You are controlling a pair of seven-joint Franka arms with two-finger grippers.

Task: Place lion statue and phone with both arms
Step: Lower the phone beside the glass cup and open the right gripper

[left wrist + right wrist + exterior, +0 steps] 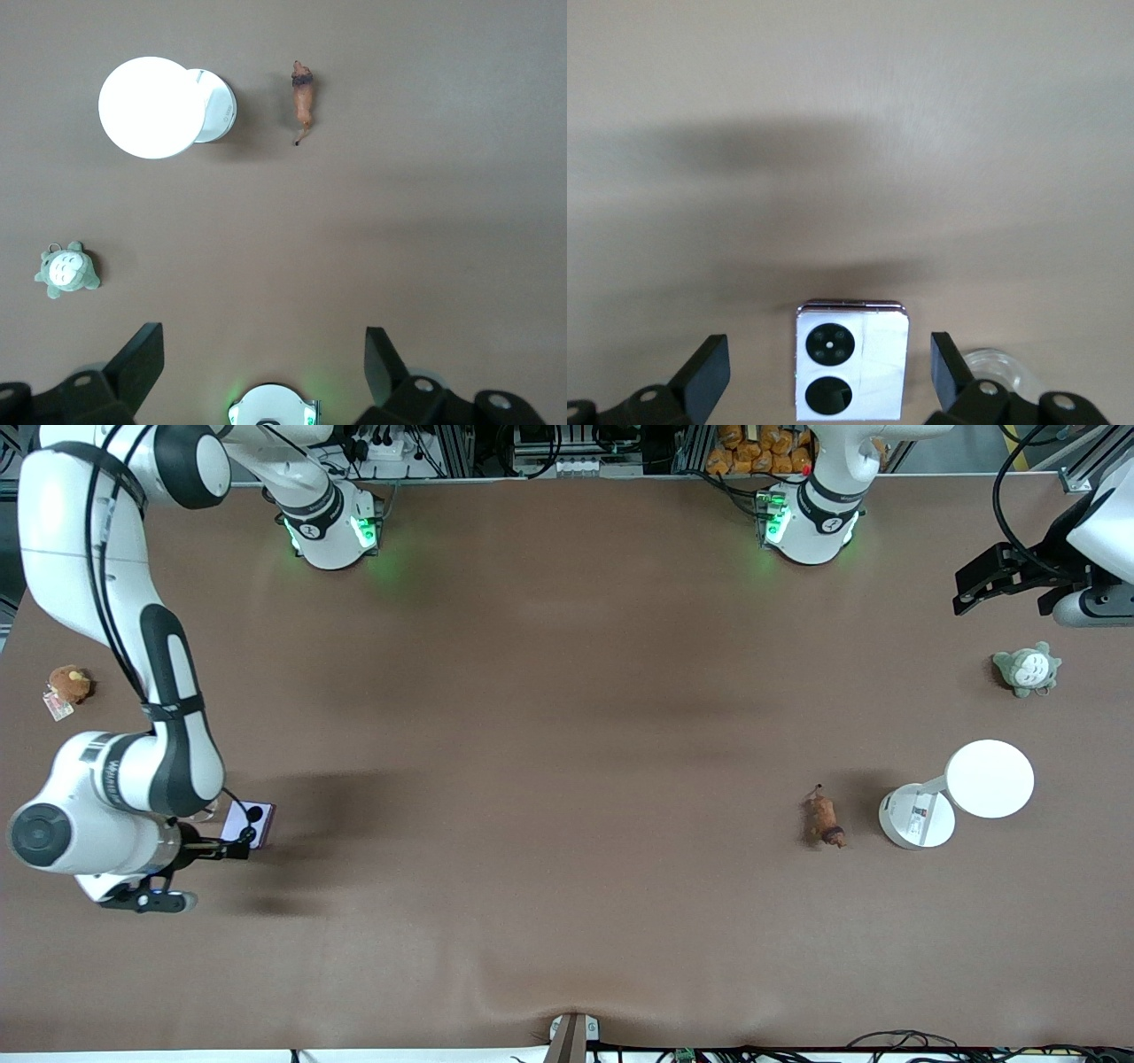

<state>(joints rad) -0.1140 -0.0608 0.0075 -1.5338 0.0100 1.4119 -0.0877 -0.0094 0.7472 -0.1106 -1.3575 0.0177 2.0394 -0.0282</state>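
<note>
The right arm reaches down along its own end of the worktop, elbow bent, wrist turned low near the front edge. Its pincer [232, 849] sits low, fingers [709, 367] spread wide. The left arm waits at its own end, its pincer [1005, 584] raised, fingers [142, 359] parted.

High front view over whole table [567, 779]; wrist views downward.
Left wrist high, sharing lion statue [303, 96]; right wrist low, sharing phone [851, 363].
</note>
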